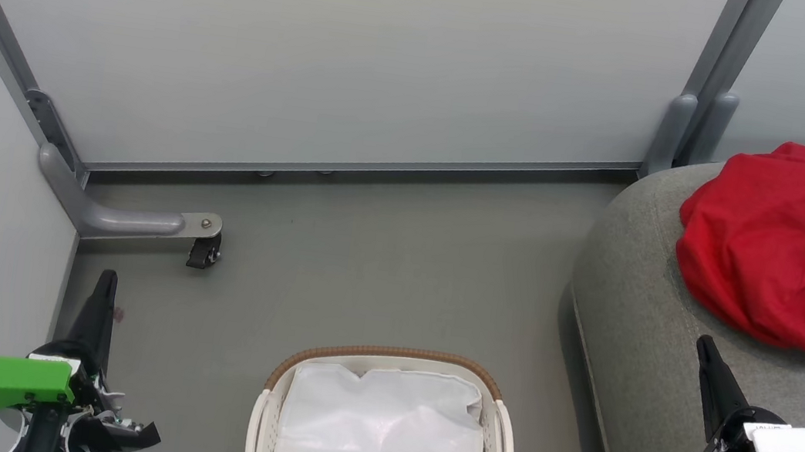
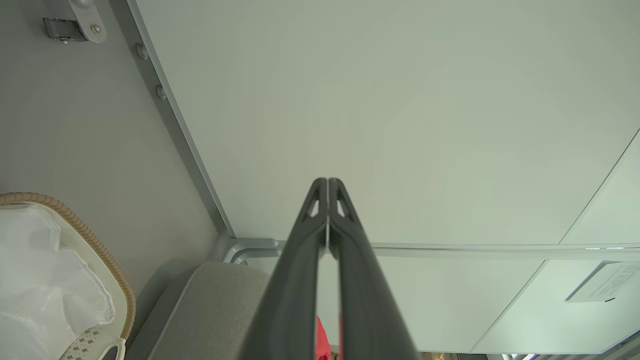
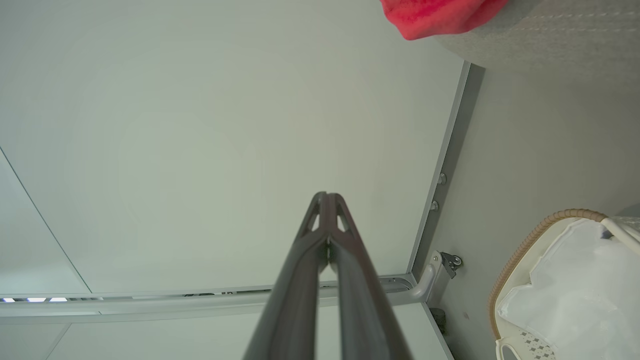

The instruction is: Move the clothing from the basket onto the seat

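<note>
The red clothing (image 1: 789,246) lies bunched on the grey seat (image 1: 638,327) at the right; a red edge of the clothing (image 3: 435,17) also hangs over the seat (image 3: 550,35) in the right wrist view. The basket (image 1: 393,355) stands on the floor at bottom centre, with just its white liner (image 1: 383,433) showing inside. My left gripper (image 1: 106,280) is shut and empty at the lower left, apart from the basket. My right gripper (image 1: 705,348) is shut and empty over the seat, below the clothing. Both wrist views show fingertips pressed together, the left gripper (image 2: 327,182) and the right gripper (image 3: 326,196).
Pale partition panels (image 1: 333,46) with grey metal frames close off the back and left. A frame foot with a caster (image 1: 201,250) sticks out onto the grey floor (image 1: 381,270) at the left. The basket (image 2: 75,235) sits beside the seat (image 2: 215,310).
</note>
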Robot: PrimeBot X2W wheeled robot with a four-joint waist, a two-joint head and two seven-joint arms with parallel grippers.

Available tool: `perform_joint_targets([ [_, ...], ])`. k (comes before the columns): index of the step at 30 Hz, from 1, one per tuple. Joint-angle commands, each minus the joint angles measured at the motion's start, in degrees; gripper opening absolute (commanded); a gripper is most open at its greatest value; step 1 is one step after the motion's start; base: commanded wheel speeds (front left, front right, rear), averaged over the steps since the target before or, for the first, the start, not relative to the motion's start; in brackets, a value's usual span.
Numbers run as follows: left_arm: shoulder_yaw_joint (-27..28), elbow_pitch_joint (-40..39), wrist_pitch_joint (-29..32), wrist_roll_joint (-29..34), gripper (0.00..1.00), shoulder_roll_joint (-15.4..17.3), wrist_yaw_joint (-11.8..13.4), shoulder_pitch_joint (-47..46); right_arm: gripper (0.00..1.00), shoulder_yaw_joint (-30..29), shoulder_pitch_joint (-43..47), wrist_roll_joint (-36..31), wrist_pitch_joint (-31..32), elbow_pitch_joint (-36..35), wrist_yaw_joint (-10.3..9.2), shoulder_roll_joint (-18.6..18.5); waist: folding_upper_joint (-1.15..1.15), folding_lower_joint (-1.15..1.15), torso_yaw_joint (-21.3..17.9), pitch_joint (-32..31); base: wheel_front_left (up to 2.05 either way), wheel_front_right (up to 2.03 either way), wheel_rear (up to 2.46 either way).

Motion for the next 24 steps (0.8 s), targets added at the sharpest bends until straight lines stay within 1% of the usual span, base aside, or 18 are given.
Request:
perform_joint_targets([
  [1,0.1,-0.1,0.2,-0.2,0.0,0.3,-0.3,-0.6,0.0,-0.1,-0.5,0.2,0.2,-0.2,0.0,-0.3,0.0,0.0,0.0,0.0,0.0,0.0,0.0],
  [24,0.1,-0.1,0.2,-0.2,0.0,0.3,-0.3,-0.6,0.0,-0.1,-0.5,0.2,0.2,-0.2,0.0,-0.3,0.0,0.0,0.0,0.0,0.0,0.0,0.0],
])
